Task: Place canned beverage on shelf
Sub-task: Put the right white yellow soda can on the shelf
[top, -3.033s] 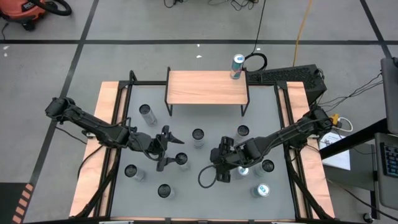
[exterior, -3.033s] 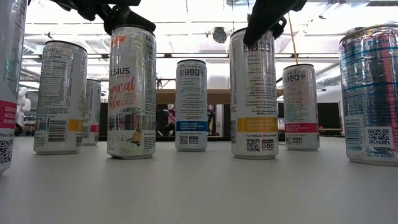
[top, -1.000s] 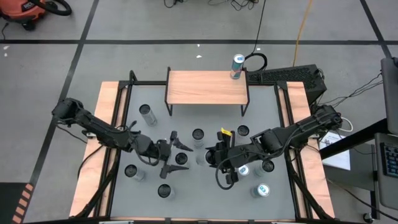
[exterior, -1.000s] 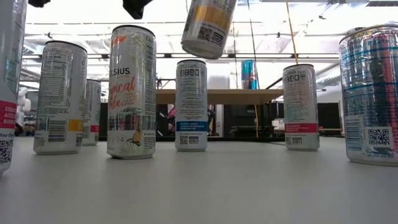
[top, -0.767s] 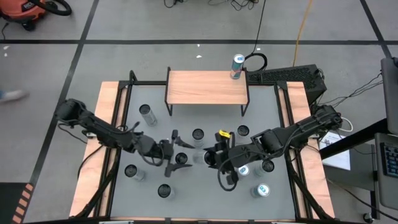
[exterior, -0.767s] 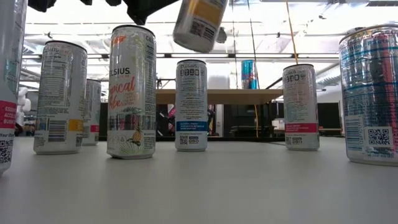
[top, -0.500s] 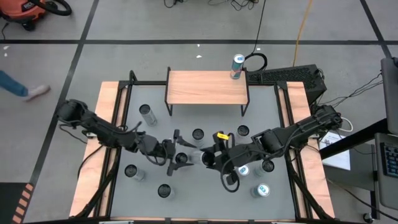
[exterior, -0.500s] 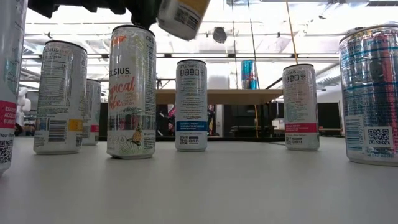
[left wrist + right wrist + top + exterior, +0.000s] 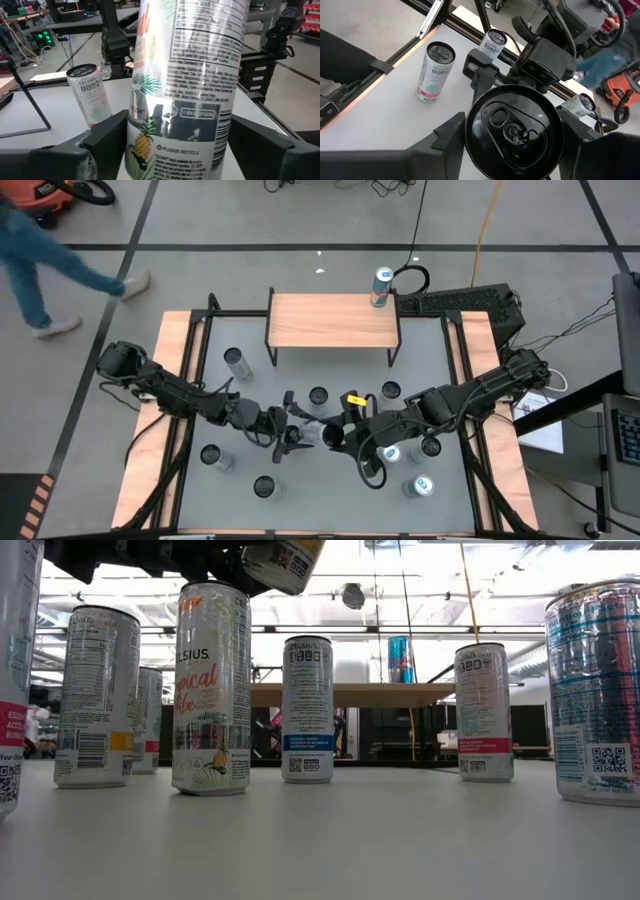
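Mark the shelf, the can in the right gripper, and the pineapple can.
shelf [image 9: 333, 320], high view, bare plank top.
lifted can [image 9: 514, 125], right wrist view, lid.
pineapple can [image 9: 211, 690], low view, label.

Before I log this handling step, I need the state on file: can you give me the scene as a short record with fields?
right gripper: mid-table, fingers shut on the held can
held can: lifted off the table, tilted
left gripper: around the pineapple-print can, grip unclear
pineapple-print can: upright on the table
shelf: at the table's far edge, a blue can at its far right corner
person: walking past, beyond the table's far left corner
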You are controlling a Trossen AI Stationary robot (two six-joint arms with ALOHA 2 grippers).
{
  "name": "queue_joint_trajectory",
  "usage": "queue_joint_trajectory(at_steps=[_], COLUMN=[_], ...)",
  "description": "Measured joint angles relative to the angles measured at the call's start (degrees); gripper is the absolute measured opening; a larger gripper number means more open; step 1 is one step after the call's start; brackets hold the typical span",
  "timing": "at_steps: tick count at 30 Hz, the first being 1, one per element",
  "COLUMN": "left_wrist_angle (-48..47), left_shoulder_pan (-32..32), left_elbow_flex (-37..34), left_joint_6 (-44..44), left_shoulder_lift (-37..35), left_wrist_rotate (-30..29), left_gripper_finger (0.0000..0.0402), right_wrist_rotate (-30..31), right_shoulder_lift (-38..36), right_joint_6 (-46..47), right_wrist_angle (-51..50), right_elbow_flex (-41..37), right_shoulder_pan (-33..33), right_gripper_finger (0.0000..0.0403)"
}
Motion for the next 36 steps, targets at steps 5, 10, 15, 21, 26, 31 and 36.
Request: queue_joint_trajectory(at_steps=[5, 10, 15, 21, 26, 31, 36], left_wrist_angle=[-0.2, -0.2, -0.2, -0.7, -0.6, -0.6, 0.5], left_shoulder_pan=[-0.1, -0.1, -0.1, -0.1, -0.1, -1.7, -3.7], left_elbow_flex=[0.0, 0.0, 0.0, -0.1, -0.1, 0.4, 1.9], left_joint_6=[0.4, 0.0, -0.6, -0.1, 0.0, 0.4, 4.3], left_shoulder_lift=[0.0, 0.0, 0.0, 0.0, -0.3, -1.9, -2.8], left_wrist_rotate=[0.6, 0.7, 1.0, -0.3, -1.7, -3.8, -14.2], left_gripper_finger=[0.0256, 0.0236, 0.0252, 0.0252, 0.0251, 0.0251, 0.0251], right_wrist_rotate=[-0.3, -0.3, 0.0, 0.7, 3.8, 11.6, 21.6], right_shoulder_lift=[0.0, 0.0, 0.0, -0.1, -0.1, -0.1, -0.1], right_joint_6=[0.1, 1.5, 5.2, 13.6, 22.1, 27.4, 31.4], right_wrist_angle=[0.0, 0.0, -0.5, -0.4, -1.1, 1.7, 9.7], right_elbow_flex=[0.0, 0.0, 0.0, 0.0, 0.0, 0.0, -0.7], right_shoulder_pan=[0.0, 0.0, 0.1, 0.4, 0.6, 3.0, 6.1], right_gripper_finger=[0.0183, 0.0191, 0.0213, 0.0259, 0.0289, 0.0296, 0.0297])
